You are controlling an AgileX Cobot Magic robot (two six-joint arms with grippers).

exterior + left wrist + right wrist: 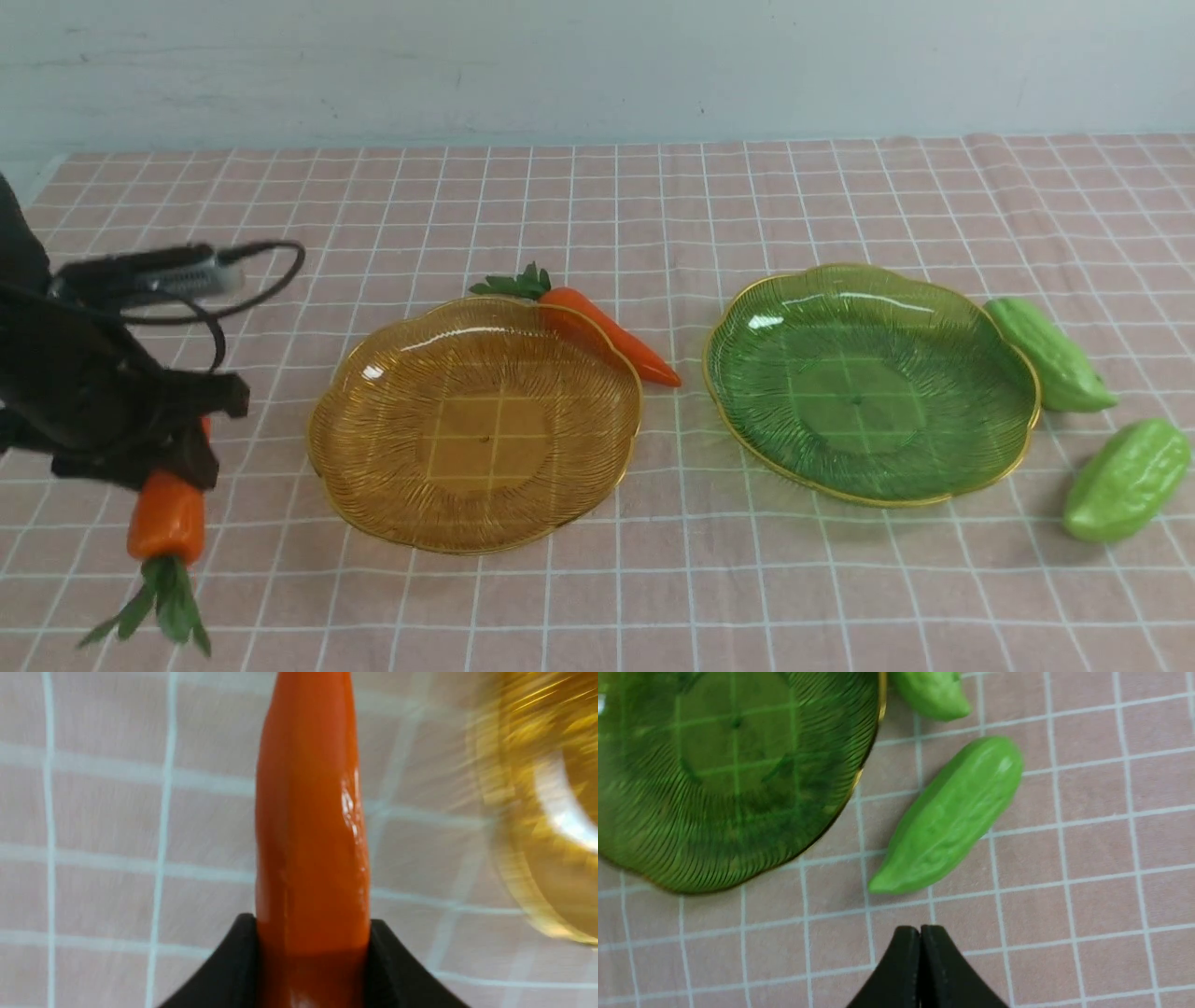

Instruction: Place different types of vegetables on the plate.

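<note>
1. Nearest me on the left, my left gripper (pixel 187 443) is pinching one carrot (pixel 166 527) by its thick end. The leafy top (pixel 163 602) dangles toward the checked tablecloth (pixel 653 597), and I judge the carrot is lifted clear so it can travel to a plate.
2. On the near right, the right wrist view shows my right gripper (pixel 920 938) with its fingers pressed together and nothing between them. It hangs over bare cloth just short of the nearer gourd (pixel 948 816), so I would have to spread it before any grab.
3. In the middle sit the amber plate (pixel 392 467) on the left and the green plate (pixel 868 383) on the right. Neither holds a vegetable yet. The amber one is just to the right of the held carrot, so it looks like the natural drop.
4. Farther back, the second gourd (pixel 1050 355) lies against the green plate's right rim. The second carrot (pixel 611 336) rests at the amber plate's far right edge, partly seen through the glass.
5. Since each plate wants mixed kinds, I read a carrot and a gourd as belonging together.
</note>
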